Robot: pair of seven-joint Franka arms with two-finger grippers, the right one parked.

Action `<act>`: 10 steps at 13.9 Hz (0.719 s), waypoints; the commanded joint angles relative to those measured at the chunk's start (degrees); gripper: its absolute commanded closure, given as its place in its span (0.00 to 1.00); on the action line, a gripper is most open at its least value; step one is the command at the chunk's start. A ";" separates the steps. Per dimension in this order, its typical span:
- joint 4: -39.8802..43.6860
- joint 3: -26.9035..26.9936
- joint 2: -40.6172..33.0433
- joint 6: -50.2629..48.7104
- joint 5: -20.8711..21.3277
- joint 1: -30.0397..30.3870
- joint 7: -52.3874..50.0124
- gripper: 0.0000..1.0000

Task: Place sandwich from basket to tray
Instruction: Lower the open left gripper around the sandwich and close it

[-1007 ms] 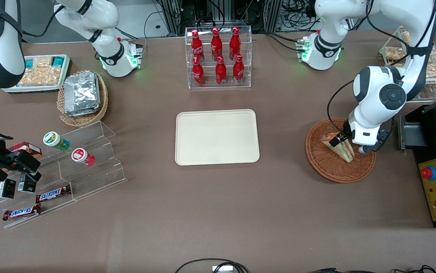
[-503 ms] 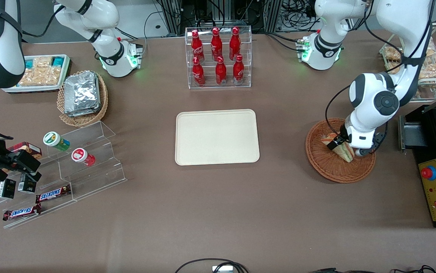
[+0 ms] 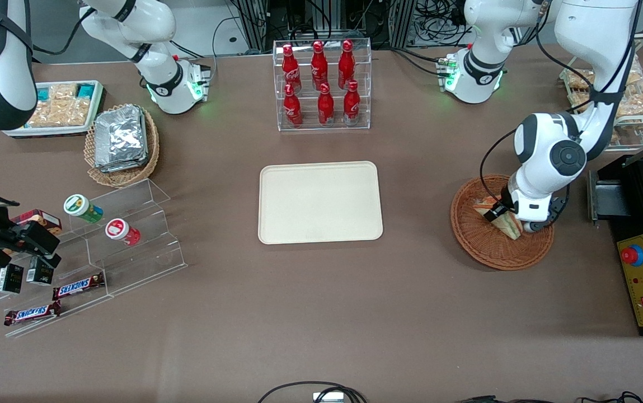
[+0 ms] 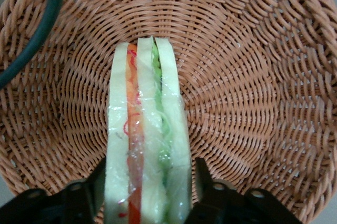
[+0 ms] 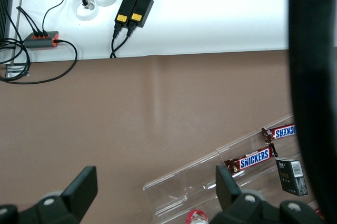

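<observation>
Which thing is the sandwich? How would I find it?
Find the round reddish-brown basket toward the working arm's end of the table. The gripper is down inside it, fingers either side of the sandwich. It's a clear-wrapped wedge of pale bread with orange and green filling.

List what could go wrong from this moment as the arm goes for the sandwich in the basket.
1. The gripper straddles only the middle of the sandwich; the clear wrap looks slick, so the wedge might slip or tilt when lifted.
2. Squeezing across soft bread could crush the layers.
3. The sandwich sits inside the basket; it might catch the rim on the way to the tray.
</observation>
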 commanded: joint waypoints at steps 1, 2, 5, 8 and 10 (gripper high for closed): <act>-1.14 0.15 -0.14 1.23 3.05 0.16 -1.17 0.97; -1.14 0.50 -0.14 1.23 3.23 0.16 -1.08 1.00; -0.97 0.59 -0.92 0.18 3.23 0.07 -0.91 1.00; 0.34 0.42 -4.61 -5.60 3.41 -0.02 0.05 1.00; 0.70 0.15 -7.85 -7.64 3.41 -0.54 2.68 1.00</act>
